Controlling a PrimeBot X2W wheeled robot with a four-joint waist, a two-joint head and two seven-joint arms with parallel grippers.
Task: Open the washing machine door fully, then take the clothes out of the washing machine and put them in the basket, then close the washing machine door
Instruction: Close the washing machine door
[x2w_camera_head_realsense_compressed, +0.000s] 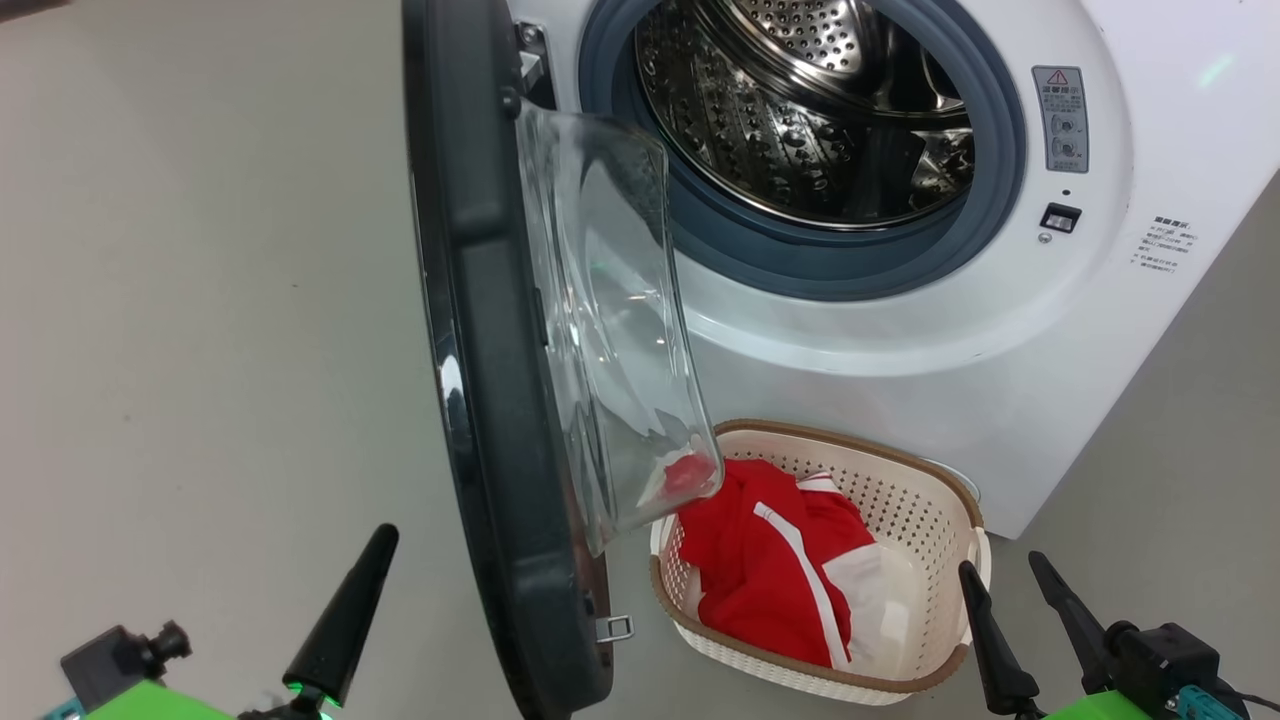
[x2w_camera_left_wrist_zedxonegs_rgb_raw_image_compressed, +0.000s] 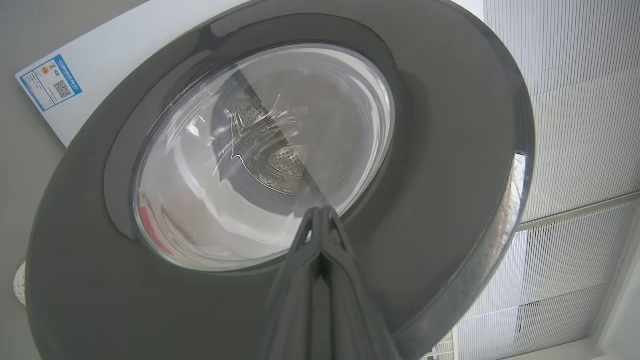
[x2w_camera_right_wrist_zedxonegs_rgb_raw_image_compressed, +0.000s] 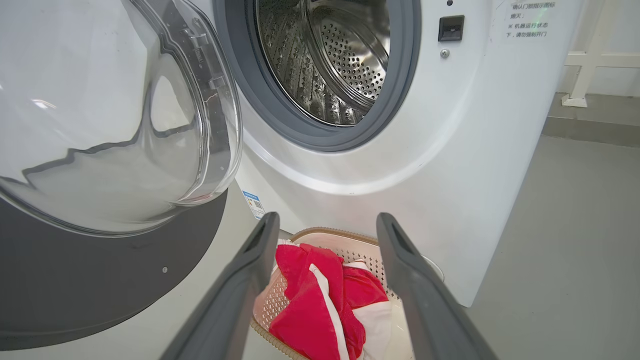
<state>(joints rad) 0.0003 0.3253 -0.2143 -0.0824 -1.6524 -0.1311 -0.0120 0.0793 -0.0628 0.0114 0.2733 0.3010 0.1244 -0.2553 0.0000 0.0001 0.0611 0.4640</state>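
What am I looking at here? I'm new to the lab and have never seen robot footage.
These are three cameras on one two-armed robot. The head camera looks down at a washing machine with its door swung open and the drum empty. On the floor stands a basket holding red and white clothes. The other two pictures come from cameras on the wrists, looking along each hand's fingers. The left hand is shut, pointing at the door's outer face, and holds nothing. The right hand is open, empty, in front of the machine.
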